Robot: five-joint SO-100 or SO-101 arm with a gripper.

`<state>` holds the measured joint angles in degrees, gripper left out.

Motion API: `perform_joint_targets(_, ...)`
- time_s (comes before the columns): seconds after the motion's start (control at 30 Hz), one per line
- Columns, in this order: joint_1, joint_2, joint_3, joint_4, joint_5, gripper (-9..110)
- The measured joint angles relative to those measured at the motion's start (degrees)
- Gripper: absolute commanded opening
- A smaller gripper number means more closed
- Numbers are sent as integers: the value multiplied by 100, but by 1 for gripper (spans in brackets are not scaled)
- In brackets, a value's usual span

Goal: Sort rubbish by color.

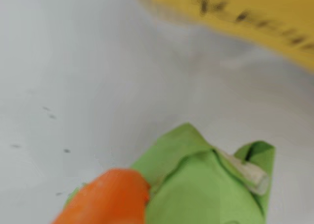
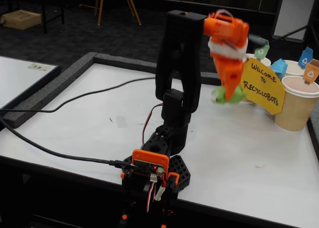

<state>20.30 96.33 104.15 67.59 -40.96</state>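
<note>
The gripper is clamped on the green lump, held in the air above the white table, and in the wrist view only the tip of 1 orange finger bites the crumpled paper, so I judge a jolt could shake it loose. At 3 o'clock in the fixed view the yellow sign stands just beside the load and could be knocked, with 3 tagged cups crowded behind it; open tabletop lies toward 9 o'clock.
</note>
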Motion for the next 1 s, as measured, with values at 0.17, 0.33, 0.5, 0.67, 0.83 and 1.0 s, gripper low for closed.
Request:
perform_joint_targets(0.17,-141,1767,0,659,-185,0)
perform_joint_targets(0.33,-176,3480,0,1222,-721,0)
perform_joint_targets(0.5,-53,4887,0,1371,-1573,0)
perform_joint_targets(0.67,211,5924,0,1371,-2391,0)
perform_joint_targets(0.83,396,6302,-9,1433,-3226,0)
perform_joint_targets(1.0,422,6258,272,1037,-3973,0)
